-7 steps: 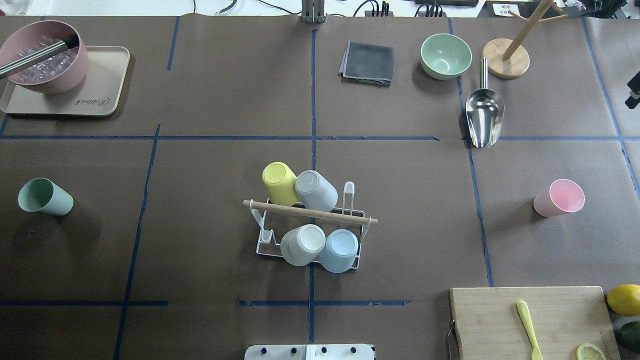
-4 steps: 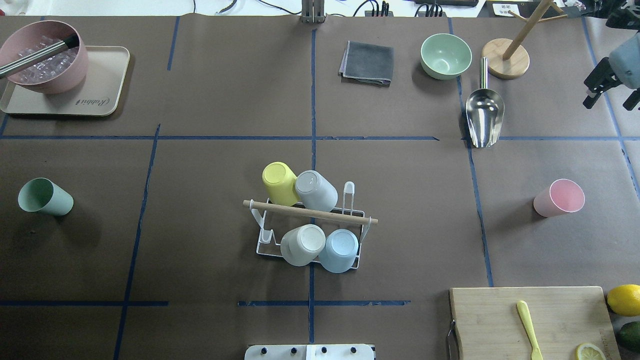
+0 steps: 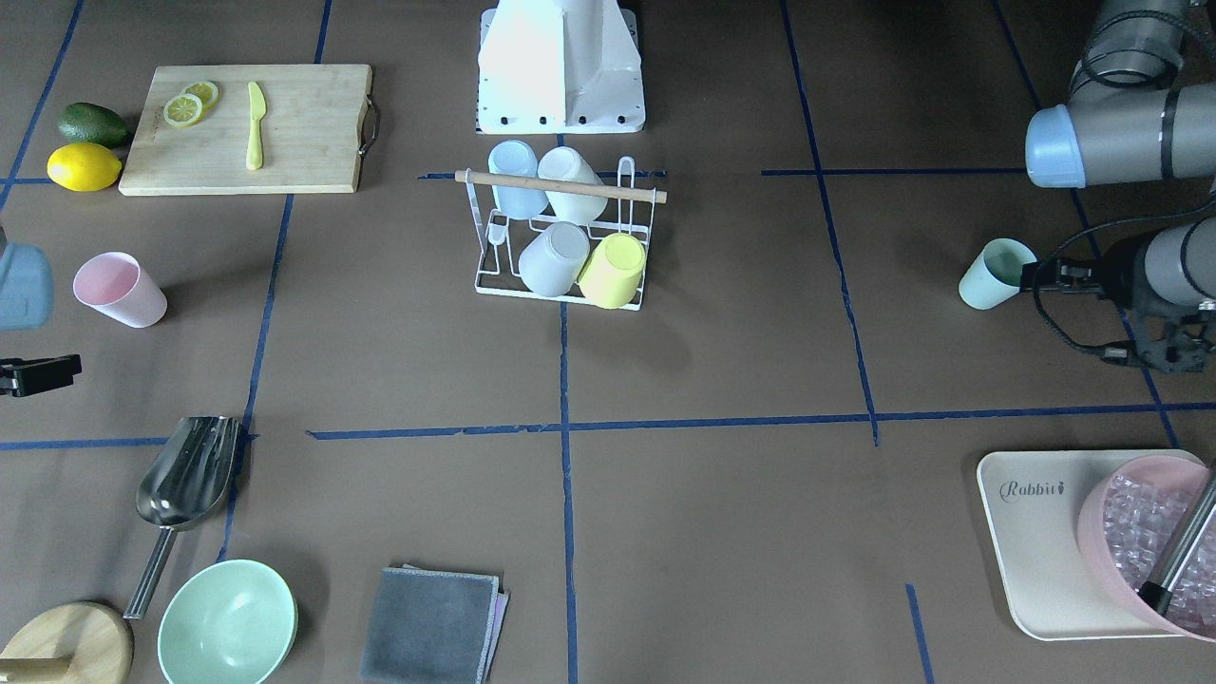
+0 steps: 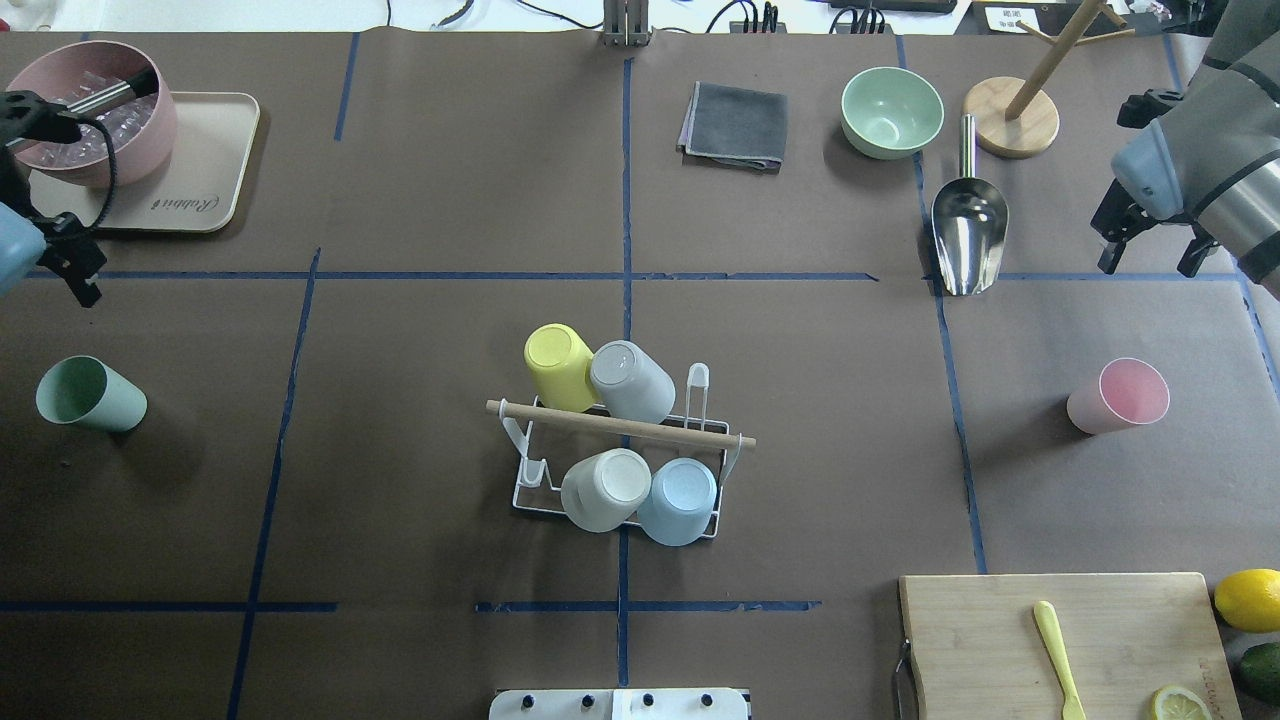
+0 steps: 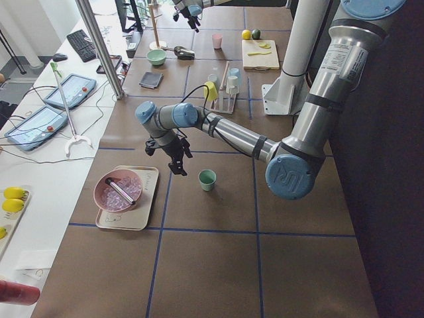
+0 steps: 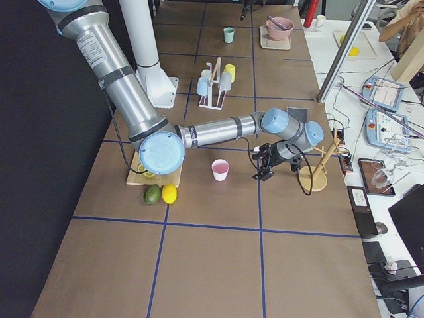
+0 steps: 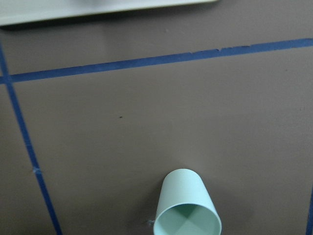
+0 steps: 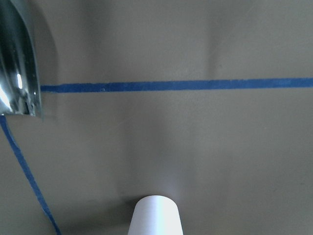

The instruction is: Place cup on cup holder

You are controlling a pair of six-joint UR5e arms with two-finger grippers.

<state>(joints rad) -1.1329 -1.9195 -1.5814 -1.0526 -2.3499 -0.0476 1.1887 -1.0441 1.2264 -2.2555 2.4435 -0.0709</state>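
Brown paper crossed by blue tape lines covers the table; directions follow the overhead view. The cup holder stands near the table centre; four cups sit inverted on its prongs: yellow cup, grey cup, cream cup, blue cup. The green cup stands upright at 9 o'clock of the holder, well apart; the pink cup stands upright at 3 o'clock. The left gripper hangs at 12 o'clock of the green cup; fingers spread, holding nothing. The right gripper hangs at 12 o'clock of the pink cup; fingers spread, holding nothing.
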